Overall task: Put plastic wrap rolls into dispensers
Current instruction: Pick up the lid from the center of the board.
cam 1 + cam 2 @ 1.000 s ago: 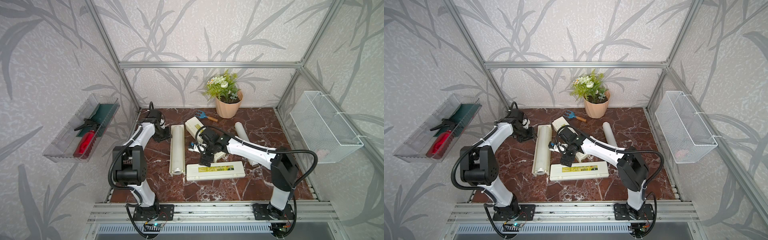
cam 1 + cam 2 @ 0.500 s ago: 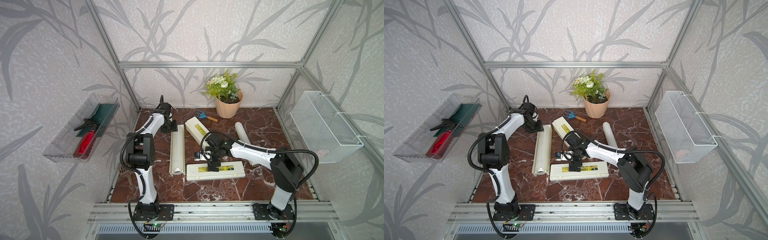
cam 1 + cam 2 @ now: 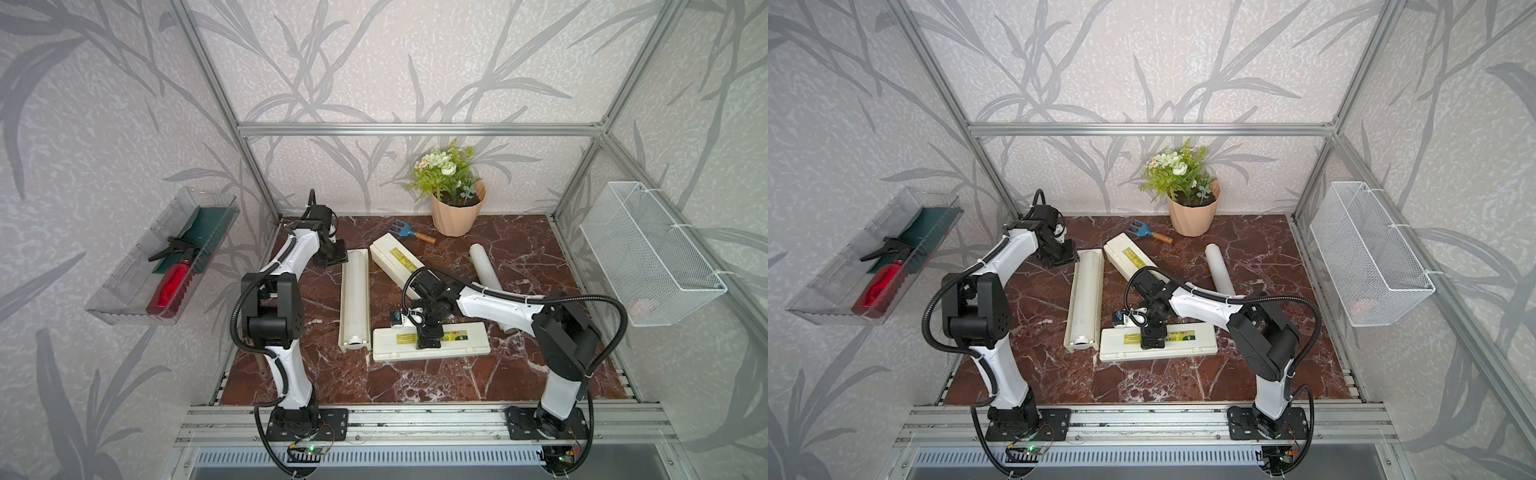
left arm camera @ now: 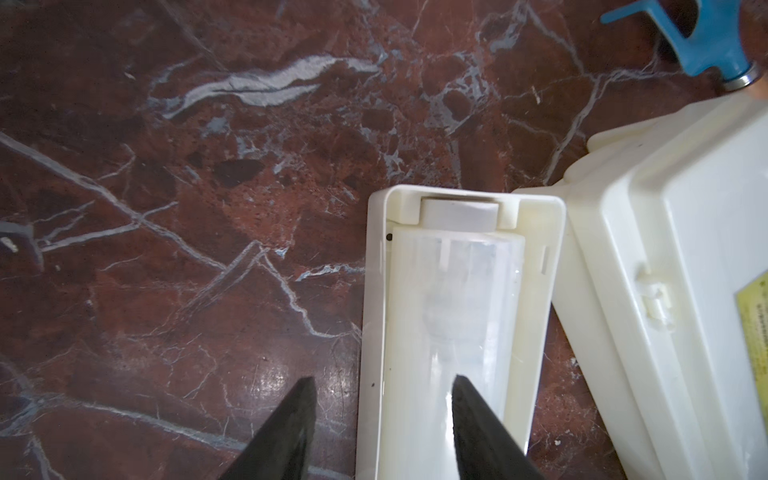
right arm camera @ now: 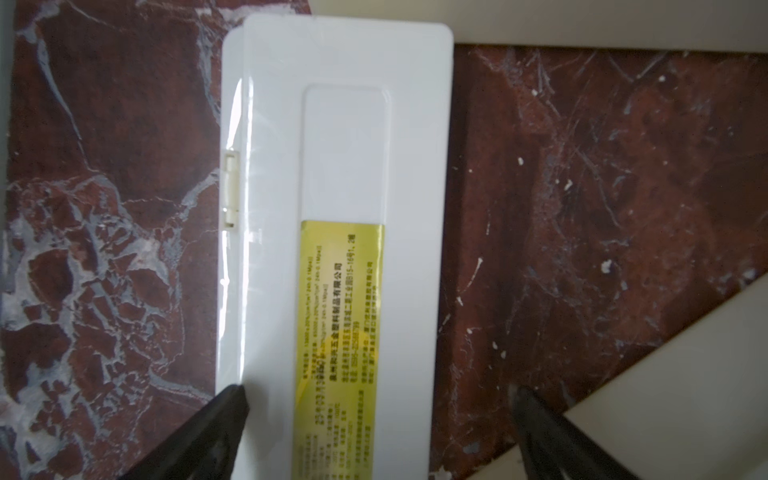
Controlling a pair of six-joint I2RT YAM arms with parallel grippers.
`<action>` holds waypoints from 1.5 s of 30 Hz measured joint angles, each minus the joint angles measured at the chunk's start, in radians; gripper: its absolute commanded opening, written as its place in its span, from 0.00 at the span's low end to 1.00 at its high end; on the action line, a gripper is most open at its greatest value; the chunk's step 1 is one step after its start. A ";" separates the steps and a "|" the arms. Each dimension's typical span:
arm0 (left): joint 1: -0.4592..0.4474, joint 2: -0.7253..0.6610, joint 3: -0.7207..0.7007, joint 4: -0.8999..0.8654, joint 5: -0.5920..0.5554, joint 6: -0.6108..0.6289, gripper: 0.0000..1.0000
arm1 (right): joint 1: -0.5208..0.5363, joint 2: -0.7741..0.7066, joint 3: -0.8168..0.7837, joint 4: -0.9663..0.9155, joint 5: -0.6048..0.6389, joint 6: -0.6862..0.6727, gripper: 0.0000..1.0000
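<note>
An open cream dispenser lies lengthwise left of centre with a plastic wrap roll in it. My left gripper is at its far end, open. In the left wrist view the fingers straddle the dispenser's wall, one over the roll and one over the table. A labelled cream box lies diagonally beside it. A closed dispenser lies at the front. My right gripper hovers over it, open wide and astride its lid. A loose roll lies at the right, partly behind my right arm.
A potted plant and a blue garden fork stand at the back. A clear wall tray with a red spray bottle hangs on the left. A white wire basket hangs on the right.
My left gripper has shifted slightly toward the back at the far end of the open dispenser. My right gripper has moved from beside the diagonal box toward the front, over the closed dispenser.
</note>
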 measured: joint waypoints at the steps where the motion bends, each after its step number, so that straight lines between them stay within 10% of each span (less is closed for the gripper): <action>1: 0.005 -0.008 0.000 0.000 0.003 -0.002 0.53 | 0.000 0.017 0.021 -0.014 -0.007 0.008 0.99; 32: 0.043 -0.032 -0.095 0.031 0.078 -0.004 0.53 | 0.083 0.138 0.090 -0.070 0.164 0.172 1.00; 45: 0.043 -0.032 -0.179 0.069 0.116 -0.009 0.44 | 0.084 0.127 0.082 -0.054 0.166 0.260 0.71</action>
